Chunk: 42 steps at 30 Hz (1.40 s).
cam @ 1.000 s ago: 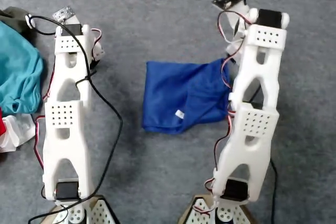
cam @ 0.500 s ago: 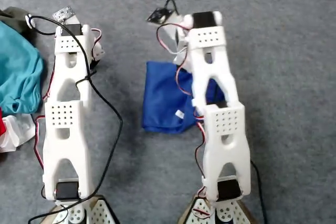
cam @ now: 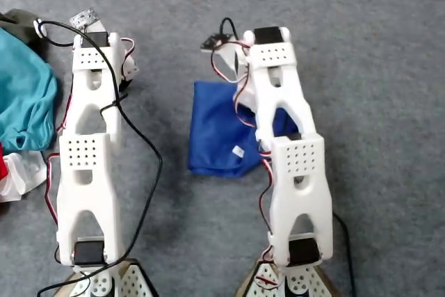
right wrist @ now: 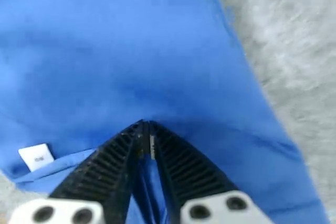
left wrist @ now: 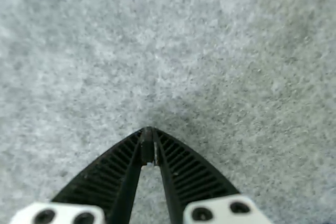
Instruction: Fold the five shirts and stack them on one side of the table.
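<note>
A blue shirt (cam: 215, 137) lies folded at the middle of the grey table (cam: 389, 67), its white label (cam: 238, 151) near the front edge. My right gripper (right wrist: 146, 125) is shut, tips pressed down into the blue shirt (right wrist: 131, 40), apparently pinching a fold of it. In the high view the right arm covers the shirt's right half and the right gripper (cam: 235, 80) sits over its middle. My left gripper (left wrist: 147, 132) is shut on nothing, just above bare table; in the high view the left gripper (cam: 125, 74) stands left of the shirt.
A teal shirt (cam: 24, 99) lies bunched at the table's left edge, with a dark green garment (cam: 17, 22) behind it and white and red cloth (cam: 17, 172) in front. The table's right side is bare felt.
My right arm swung from the shirt's right edge to over its middle, carrying the right part of the shirt leftwards over itself. The left arm has not moved.
</note>
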{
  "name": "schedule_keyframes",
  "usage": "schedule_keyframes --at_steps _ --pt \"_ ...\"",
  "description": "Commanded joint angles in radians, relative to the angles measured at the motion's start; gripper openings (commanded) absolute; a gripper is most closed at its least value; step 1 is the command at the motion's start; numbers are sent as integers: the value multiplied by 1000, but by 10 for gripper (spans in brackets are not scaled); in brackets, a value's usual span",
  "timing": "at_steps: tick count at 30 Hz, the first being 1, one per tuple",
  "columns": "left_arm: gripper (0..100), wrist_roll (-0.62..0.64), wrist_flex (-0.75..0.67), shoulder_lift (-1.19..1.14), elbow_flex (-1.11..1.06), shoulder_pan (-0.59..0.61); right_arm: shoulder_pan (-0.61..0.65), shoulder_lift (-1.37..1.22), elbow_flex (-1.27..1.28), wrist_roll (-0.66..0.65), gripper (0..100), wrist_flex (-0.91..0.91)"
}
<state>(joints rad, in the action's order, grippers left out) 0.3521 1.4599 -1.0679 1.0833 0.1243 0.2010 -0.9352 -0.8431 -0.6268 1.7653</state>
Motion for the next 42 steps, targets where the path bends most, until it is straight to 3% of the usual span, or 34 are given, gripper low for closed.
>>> schedule_keyframes --at_steps 1,10,31,38,42 --pt "20 3 -15 13 46 -9 -22 76 65 5 5 18" --pt "20 3 -15 13 46 -9 -79 219 262 -23 5 18" --pt "20 3 -15 13 46 -9 -360 679 900 -147 5 -6" --pt "20 3 -15 13 46 -9 -417 740 947 -173 5 -15" --pt "20 3 -15 13 46 -23 -407 748 797 -147 5 11"
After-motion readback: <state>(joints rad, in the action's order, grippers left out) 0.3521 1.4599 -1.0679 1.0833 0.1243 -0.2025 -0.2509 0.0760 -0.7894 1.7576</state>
